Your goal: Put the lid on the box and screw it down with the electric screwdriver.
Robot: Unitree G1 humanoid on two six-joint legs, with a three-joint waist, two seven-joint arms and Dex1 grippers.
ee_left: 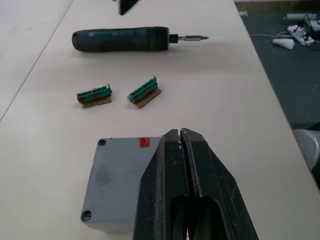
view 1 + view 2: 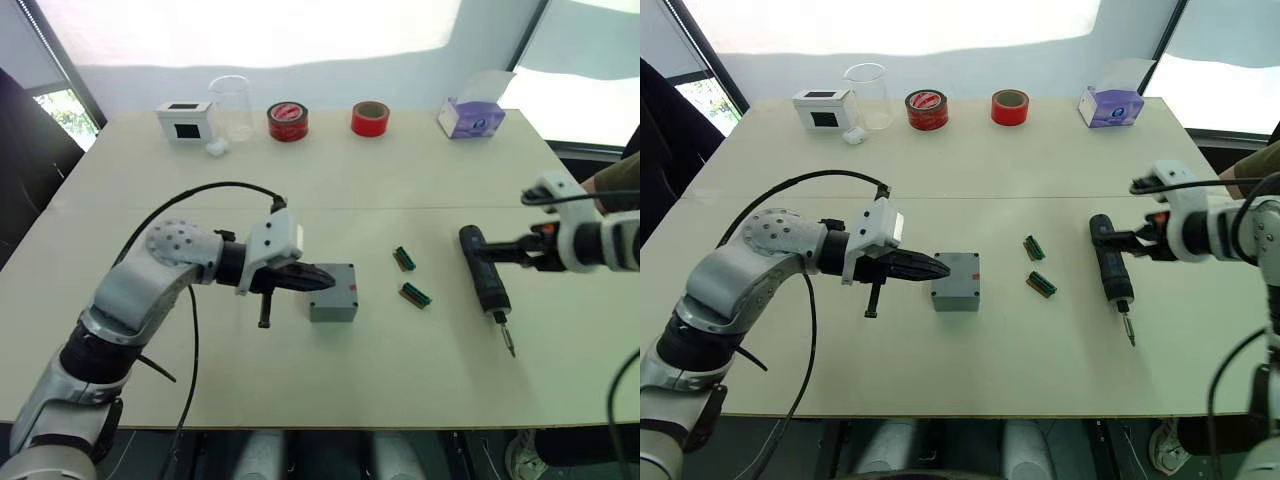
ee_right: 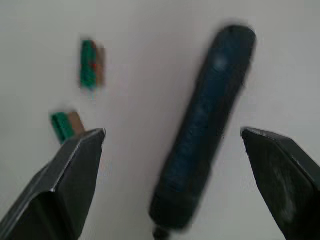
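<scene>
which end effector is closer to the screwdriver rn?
Right. The right end effector is open at the electric screwdriver's rear end; the left end effector is shut at the box.

Bench (image 2: 420, 180): pale beige, plain. Box (image 2: 334, 294): mid grey, small red mark on the top, dark screws at the corners of the grey lid (image 1: 117, 172). Electric screwdriver (image 2: 484, 277): black body, pale metal bit. Two terminal blocks (image 2: 404, 259), (image 2: 416, 295): green over brown, red dots. Left claw (image 2: 312, 280) and right claw (image 3: 172, 180): black fingers; white wrist housings. Tape rolls (image 2: 288, 121), (image 2: 370, 118): red, the first with a black top face. Tissue box (image 2: 471, 117): purple. Small case (image 2: 184, 120): white, black window. Beaker (image 2: 231, 106): clear.
</scene>
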